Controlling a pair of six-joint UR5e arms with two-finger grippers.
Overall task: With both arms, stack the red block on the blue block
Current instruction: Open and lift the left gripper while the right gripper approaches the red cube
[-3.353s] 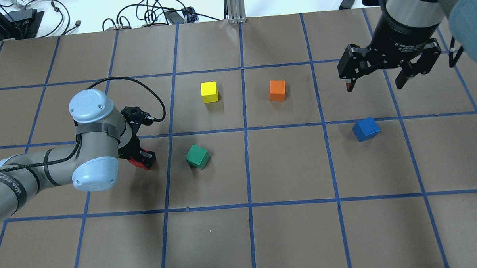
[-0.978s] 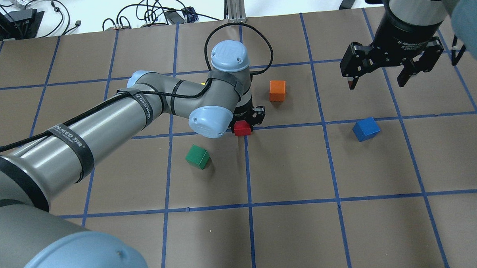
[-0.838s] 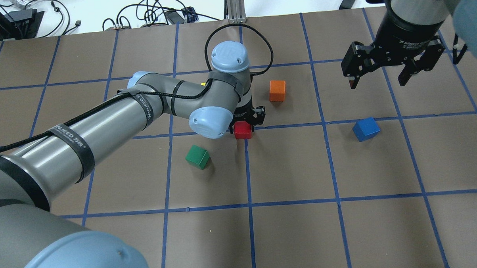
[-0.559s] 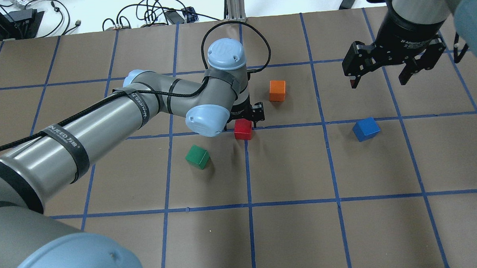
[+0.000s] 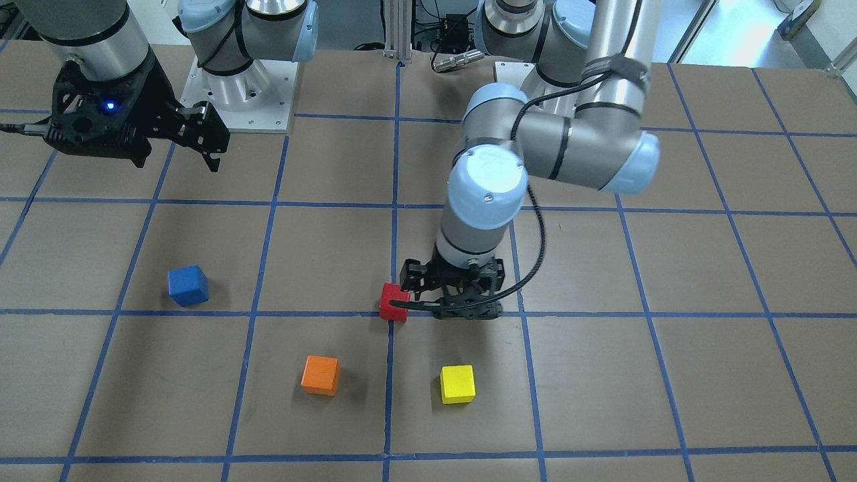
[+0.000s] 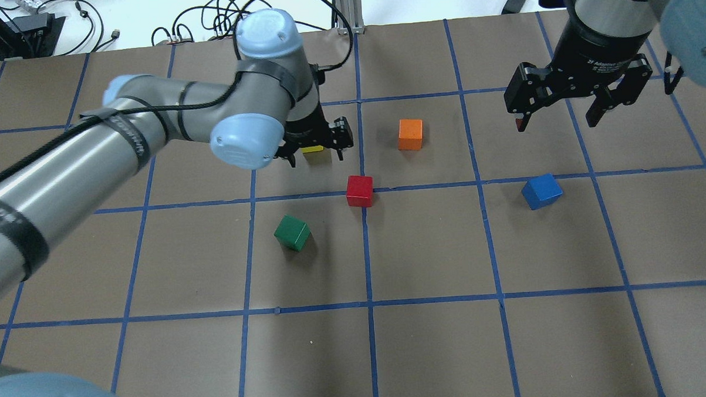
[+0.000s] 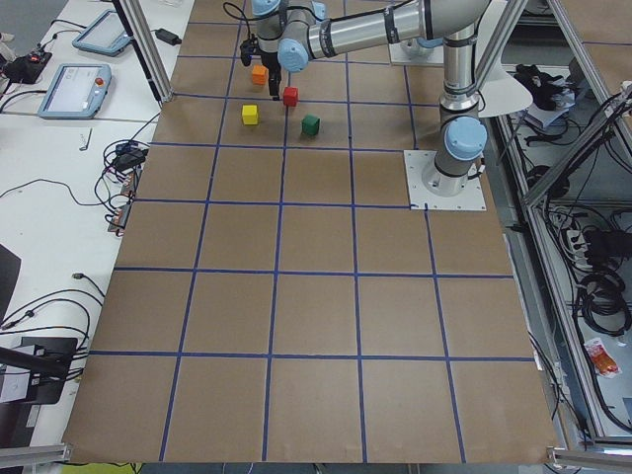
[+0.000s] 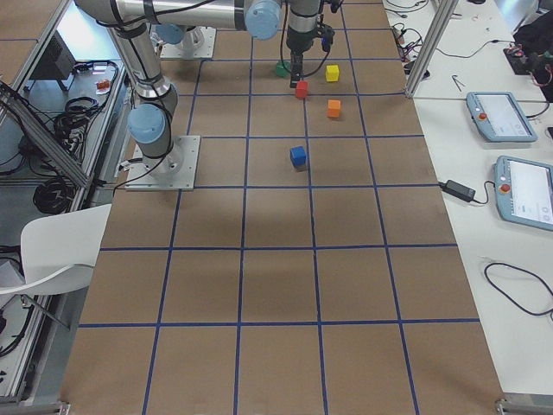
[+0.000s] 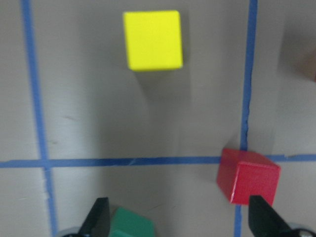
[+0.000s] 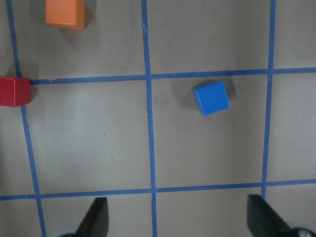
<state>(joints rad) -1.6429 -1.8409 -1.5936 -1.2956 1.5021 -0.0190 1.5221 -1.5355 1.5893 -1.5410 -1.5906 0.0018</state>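
The red block (image 6: 360, 190) sits alone on the table on a blue tape line and also shows in the front view (image 5: 394, 302). The blue block (image 6: 541, 191) sits to its right, one grid square away, and appears in the right wrist view (image 10: 211, 97). My left gripper (image 6: 317, 150) is open and empty, raised behind and left of the red block; the left wrist view (image 9: 180, 224) shows the red block (image 9: 248, 176) below its right finger. My right gripper (image 6: 557, 122) is open and empty, hovering beyond the blue block.
A green block (image 6: 292, 232) lies front-left of the red block. An orange block (image 6: 410, 134) stands behind it. A yellow block (image 9: 153, 39) lies under my left gripper, mostly hidden in the overhead view. Cables and gear lie beyond the table's far edge.
My left arm carried the red block to the table's middle, set it on the tape line, opened, and lifted away a short way back and to the left. My right gripper has barely moved.
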